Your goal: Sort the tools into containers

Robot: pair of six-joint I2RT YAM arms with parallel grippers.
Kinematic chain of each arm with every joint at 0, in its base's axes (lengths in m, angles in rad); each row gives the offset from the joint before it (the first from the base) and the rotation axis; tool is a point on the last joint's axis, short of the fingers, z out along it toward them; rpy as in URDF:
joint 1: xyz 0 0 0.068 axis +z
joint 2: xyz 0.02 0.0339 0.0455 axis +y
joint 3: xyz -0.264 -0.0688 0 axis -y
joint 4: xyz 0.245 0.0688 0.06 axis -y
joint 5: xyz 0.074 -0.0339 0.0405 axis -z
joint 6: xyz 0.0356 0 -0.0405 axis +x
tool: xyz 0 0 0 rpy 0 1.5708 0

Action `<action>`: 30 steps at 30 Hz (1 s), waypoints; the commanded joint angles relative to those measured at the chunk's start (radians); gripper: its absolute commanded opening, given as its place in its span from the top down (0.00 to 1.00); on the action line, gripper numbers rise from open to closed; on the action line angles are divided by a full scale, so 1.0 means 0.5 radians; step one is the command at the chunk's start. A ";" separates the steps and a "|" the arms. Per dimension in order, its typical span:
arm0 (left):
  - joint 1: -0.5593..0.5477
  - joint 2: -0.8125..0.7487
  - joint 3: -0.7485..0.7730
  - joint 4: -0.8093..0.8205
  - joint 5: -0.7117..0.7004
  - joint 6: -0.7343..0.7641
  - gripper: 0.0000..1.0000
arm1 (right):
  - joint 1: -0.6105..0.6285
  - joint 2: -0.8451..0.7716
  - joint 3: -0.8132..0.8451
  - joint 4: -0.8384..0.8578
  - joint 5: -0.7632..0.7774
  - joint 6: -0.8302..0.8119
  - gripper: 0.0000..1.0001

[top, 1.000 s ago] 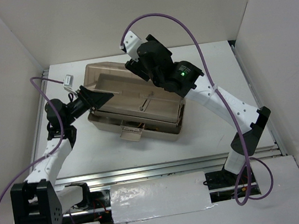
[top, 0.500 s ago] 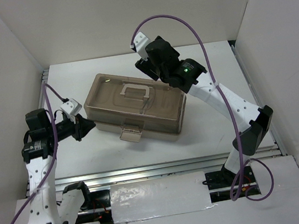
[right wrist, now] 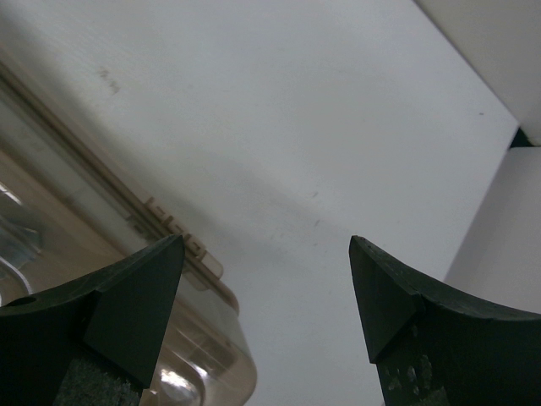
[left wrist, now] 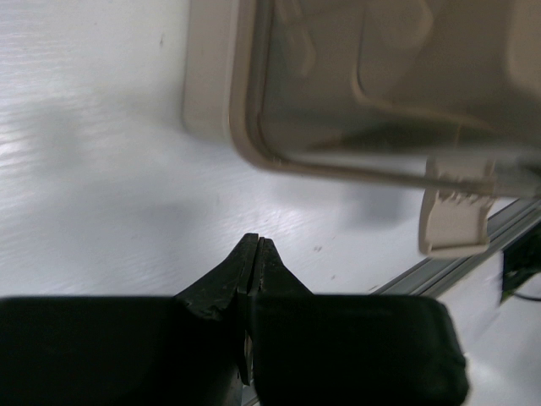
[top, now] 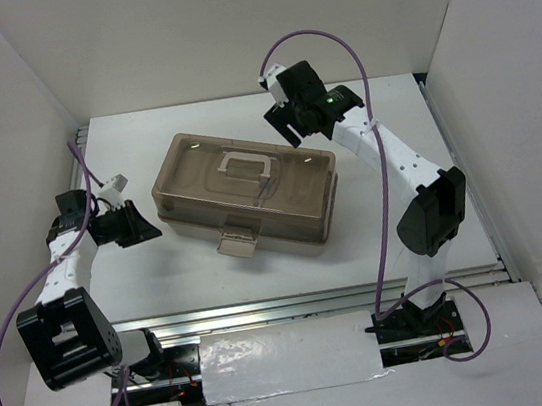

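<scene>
The beige toolbox [top: 246,191] lies closed in the middle of the table, its translucent brown lid [top: 207,177] down and the white handle [top: 243,166] flat on top. No tools show; the lid hides whatever is inside. My left gripper [top: 145,229] is shut and empty, hovering left of the box and clear of it. In the left wrist view its tips [left wrist: 256,242] meet over bare table, with the box corner [left wrist: 211,93] and front latch [left wrist: 455,210] ahead. My right gripper [top: 290,124] stands open over the box's back right corner [right wrist: 68,211], nothing between its fingers [right wrist: 266,245].
White walls close in the table on the left, back and right. A metal rail [top: 305,302] runs along the near edge. The box's front latch [top: 236,240] sticks out toward me. Purple cables loop above both arms.
The toolbox lid has gone from raised to fully closed. My left gripper drew back to the left and shut. My right gripper moved down and to the right, staying open.
</scene>
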 commanded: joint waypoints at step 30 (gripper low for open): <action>-0.377 0.905 0.844 1.674 -0.009 -1.561 0.35 | -0.329 -0.370 0.085 -0.470 -0.935 0.311 0.10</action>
